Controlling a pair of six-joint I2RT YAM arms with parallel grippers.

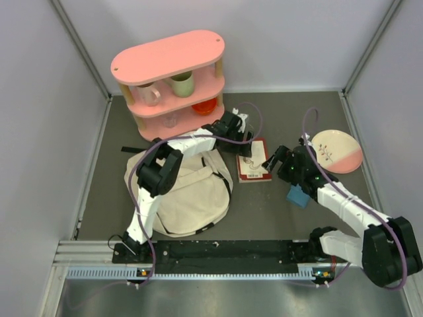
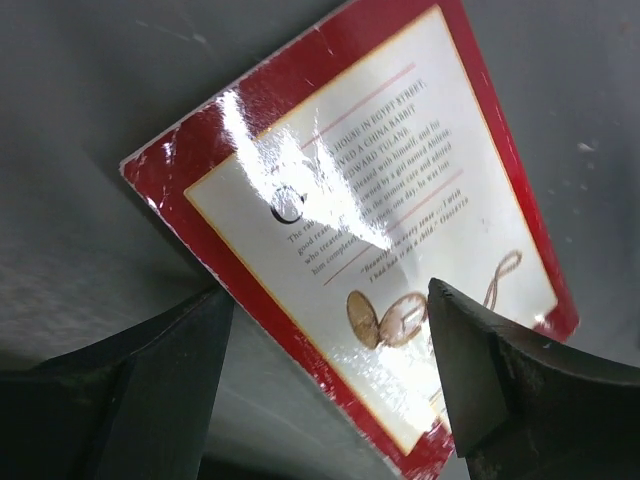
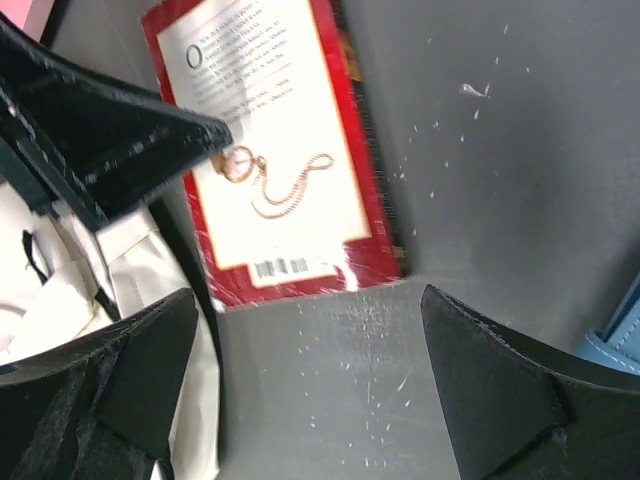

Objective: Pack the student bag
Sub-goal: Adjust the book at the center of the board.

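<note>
Two slim robot arms seen from above; the left arm (image 1: 143, 216), at 7 o'clock, and the right arm (image 1: 344, 205), at 4 o'clock, share one build: glossy white tubular links joined by chunky black rounded joint housings; a thin purple cable (image 1: 261, 125) loops loosely along each arm; both bases sit on a black mounting bar (image 1: 218, 251) at 6 o'clock, edged by a ribbed silver rail; close up, the left gripper (image 2: 325, 300) and right gripper (image 3: 310, 300) carry matte black, wedge-shaped fingers (image 3: 500, 390).
</note>
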